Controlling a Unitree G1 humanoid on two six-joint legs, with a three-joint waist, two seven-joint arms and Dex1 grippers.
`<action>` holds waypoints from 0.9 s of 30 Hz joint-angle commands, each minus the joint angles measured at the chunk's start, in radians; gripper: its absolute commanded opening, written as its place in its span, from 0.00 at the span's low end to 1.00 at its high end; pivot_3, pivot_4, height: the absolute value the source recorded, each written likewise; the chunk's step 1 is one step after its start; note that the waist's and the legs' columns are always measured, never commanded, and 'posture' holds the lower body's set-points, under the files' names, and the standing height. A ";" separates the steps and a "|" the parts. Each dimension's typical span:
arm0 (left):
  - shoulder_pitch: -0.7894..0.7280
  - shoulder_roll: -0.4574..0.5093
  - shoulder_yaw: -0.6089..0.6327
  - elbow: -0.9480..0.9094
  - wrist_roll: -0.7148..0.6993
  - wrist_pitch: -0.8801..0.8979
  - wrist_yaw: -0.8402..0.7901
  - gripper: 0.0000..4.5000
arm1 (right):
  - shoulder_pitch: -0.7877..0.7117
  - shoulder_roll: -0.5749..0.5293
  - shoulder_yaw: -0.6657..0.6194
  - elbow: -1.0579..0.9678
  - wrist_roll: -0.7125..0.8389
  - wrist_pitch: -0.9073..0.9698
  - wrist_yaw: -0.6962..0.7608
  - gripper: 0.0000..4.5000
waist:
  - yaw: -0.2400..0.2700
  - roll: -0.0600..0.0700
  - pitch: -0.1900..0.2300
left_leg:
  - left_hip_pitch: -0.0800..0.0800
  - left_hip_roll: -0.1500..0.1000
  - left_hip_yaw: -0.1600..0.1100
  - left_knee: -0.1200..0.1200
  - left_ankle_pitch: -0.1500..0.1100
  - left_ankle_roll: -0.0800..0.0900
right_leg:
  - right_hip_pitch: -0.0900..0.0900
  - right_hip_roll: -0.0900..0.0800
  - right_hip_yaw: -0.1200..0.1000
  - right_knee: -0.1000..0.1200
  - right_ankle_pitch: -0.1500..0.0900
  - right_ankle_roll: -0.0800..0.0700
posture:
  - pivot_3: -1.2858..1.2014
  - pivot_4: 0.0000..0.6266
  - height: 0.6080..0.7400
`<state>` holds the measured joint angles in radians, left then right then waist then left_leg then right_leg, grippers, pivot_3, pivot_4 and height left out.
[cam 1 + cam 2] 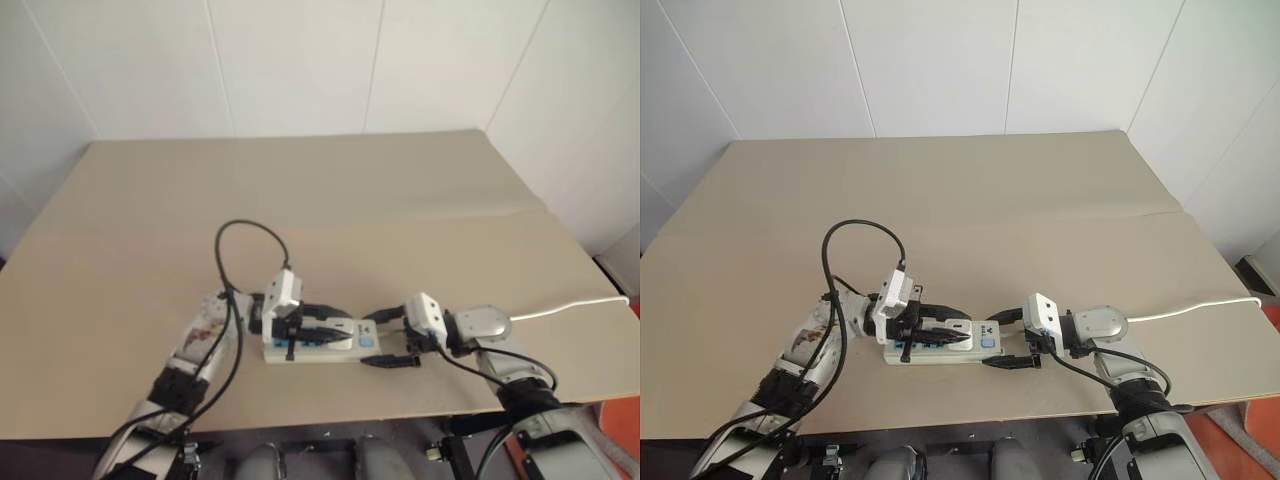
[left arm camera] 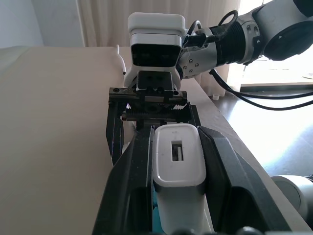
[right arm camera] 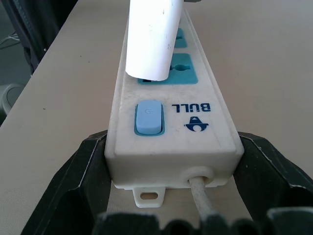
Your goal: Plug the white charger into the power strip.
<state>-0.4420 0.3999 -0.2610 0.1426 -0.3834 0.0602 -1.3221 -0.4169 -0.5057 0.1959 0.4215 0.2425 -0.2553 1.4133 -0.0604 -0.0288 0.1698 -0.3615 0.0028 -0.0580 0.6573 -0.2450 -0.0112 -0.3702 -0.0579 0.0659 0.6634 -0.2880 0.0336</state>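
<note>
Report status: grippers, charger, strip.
Left gripper shut on white charger, over an outlet. Right gripper clamps power strip at its switch end. Nothing in the way.

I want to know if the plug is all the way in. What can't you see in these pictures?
- The white charger: its prongs, hidden under its own body in the right wrist view.
- The power strip: its far end, behind the charger there.
- The outlets, under the left gripper in the left wrist view.
- The white cable: cut off at the table's edge.
</note>
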 commanded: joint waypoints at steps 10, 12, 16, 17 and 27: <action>0.068 0.023 -0.028 0.059 0.090 -0.088 0.030 0.23 | 0.016 0.001 0.024 0.012 -0.036 -0.004 -0.002 0.76 | 0.001 0.000 0.000 | 0.003 0.000 0.000 -0.001 0.000 0.000 | 0.002 0.000 0.000 0.000 0.000 0.000 | 0.52 0.24 1.00; 0.076 0.036 -0.037 0.060 0.107 -0.097 0.029 0.23 | 0.015 0.002 0.023 0.013 -0.035 -0.005 -0.002 0.76 | 0.002 0.000 0.000 | 0.004 0.000 0.000 -0.002 0.000 0.000 | 0.003 0.000 0.001 -0.001 0.000 0.000 | 0.52 0.24 1.00; 0.088 0.041 -0.038 0.059 0.113 -0.086 0.051 0.23 | 0.014 0.004 0.024 0.017 -0.039 -0.009 -0.004 0.76 | 0.002 0.000 -0.001 | 0.008 0.000 0.000 -0.007 0.000 0.000 | 0.005 0.000 0.002 -0.003 0.000 0.000 | 0.52 0.24 1.00; 0.089 0.042 -0.040 0.061 0.118 -0.082 0.058 0.23 | 0.013 0.004 0.024 0.018 -0.039 -0.010 -0.004 0.76 | 0.002 0.000 -0.002 | 0.008 0.000 0.000 -0.007 0.000 0.000 | 0.005 0.000 0.002 -0.003 0.000 0.000 | 0.52 0.24 1.00; 0.089 0.054 -0.057 0.066 0.124 -0.069 0.071 0.23 | 0.017 0.002 0.024 0.017 -0.043 -0.015 -0.003 0.76 | 0.003 0.001 -0.005 | 0.011 0.001 0.000 -0.009 0.000 0.000 | 0.011 0.000 0.002 -0.007 0.000 0.000 | 0.52 0.24 1.00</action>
<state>-0.3914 0.4113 -0.2915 0.1315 -0.3455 -0.0594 -1.2649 -0.4167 -0.5019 0.1994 0.4315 0.2287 -0.2600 1.4114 -0.0573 -0.0278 0.1652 -0.3497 0.0039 -0.0577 0.6477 -0.2450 -0.0112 -0.3591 -0.0576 0.0674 0.6560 -0.2883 0.0341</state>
